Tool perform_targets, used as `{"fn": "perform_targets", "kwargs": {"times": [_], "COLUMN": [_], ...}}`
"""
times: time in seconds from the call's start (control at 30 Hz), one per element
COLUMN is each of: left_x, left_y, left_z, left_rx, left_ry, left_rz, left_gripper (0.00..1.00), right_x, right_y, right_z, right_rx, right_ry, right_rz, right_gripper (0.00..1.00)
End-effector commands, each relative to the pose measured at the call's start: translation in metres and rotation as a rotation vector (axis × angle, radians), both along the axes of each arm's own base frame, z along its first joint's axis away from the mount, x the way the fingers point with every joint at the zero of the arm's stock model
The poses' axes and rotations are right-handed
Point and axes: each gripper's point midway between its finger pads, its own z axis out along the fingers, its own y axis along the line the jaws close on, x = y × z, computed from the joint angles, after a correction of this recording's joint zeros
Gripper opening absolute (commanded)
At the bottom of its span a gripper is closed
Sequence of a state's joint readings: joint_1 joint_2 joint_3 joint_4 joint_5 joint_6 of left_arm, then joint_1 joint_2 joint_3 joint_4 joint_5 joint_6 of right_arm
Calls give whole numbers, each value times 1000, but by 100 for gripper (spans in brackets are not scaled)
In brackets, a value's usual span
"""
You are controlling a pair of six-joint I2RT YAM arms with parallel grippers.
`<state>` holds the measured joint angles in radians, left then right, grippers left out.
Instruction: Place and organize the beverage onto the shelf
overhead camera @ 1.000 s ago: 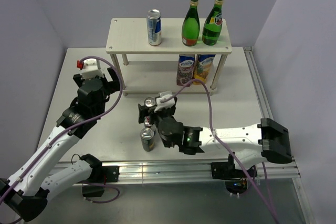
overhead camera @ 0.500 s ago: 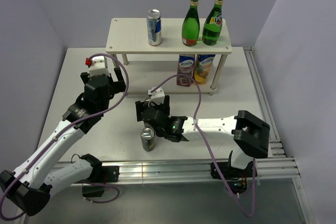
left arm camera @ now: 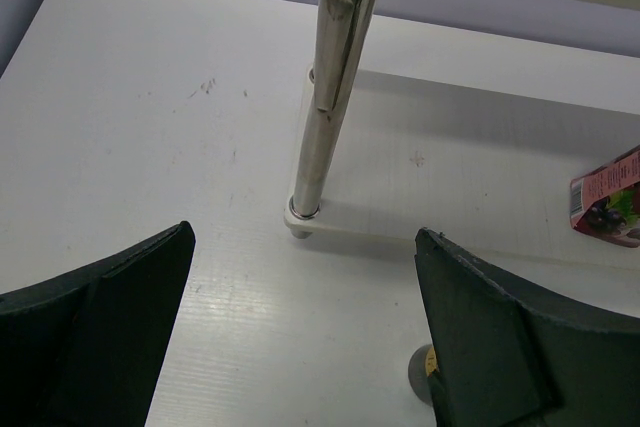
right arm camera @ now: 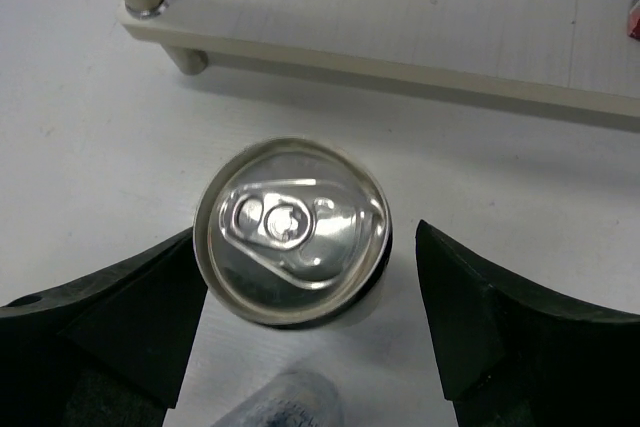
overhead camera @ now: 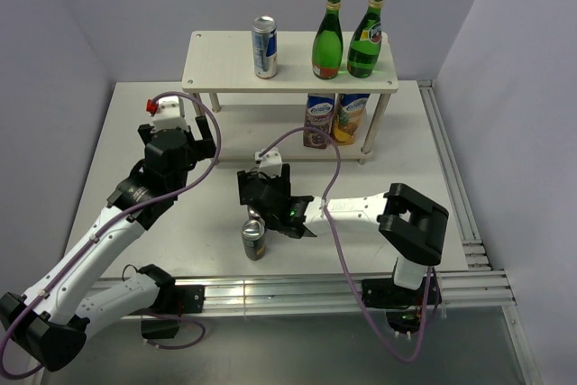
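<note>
The shelf stands at the back. Its top board holds a silver-blue can and two green bottles. My right gripper is open over the table in front of the shelf. In the right wrist view a silver-topped can stands upright between its fingers, close to the left one. A second can shows blurred just in front of it. A third can stands nearer the front edge. My left gripper is open and empty, facing a shelf leg.
Two drink cartons stand on the lower board at the right; one carton shows in the left wrist view. A small grey round thing is half hidden behind the left gripper's right finger. A purple cable loops over the table.
My left gripper has stayed near the shelf's left leg. My right gripper has moved down over the cans, and the right arm's elbow has swung left.
</note>
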<state>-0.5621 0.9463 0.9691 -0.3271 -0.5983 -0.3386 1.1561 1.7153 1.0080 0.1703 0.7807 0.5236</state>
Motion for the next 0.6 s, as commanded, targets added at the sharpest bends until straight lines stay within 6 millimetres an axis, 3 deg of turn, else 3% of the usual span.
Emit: {"fn": "perform_targets", "kwargs": {"times": [0.0,0.07,0.2,0.27,0.33,0.37,0.43,0.57], "left_x": [1,1,2,2,1,2,2,2], "left_y": [-1,-1,-1,0,0,0,1,1], "left_z": [24,23,22,22,23,23,22,23], "left_rx": [-50,-48,-47,-45,-44,-44,-43,-43], "left_ry": [-51,-50,-49,-50,-50,-50,-49,-51], "left_rz": [-3,-2,1,4,5,7,10,12], "left_gripper": [99,99,99,99,99,99,99,99], "right_x": [18,21,27,28,29,29,29,33], "right_y": [7,6,5,4,4,3,2,1], "right_z": [17,13,11,10,13,14,22,49], "right_rx": [77,69,63,61,64,67,74,96], "right_ry": [-37,-35,-32,-28,-30,-33,-45,-93], "right_rz": [-52,-60,-60,-57,-57,-56,-58,-67], "right_gripper": [86,79,47,39,25,10,1,0]}}
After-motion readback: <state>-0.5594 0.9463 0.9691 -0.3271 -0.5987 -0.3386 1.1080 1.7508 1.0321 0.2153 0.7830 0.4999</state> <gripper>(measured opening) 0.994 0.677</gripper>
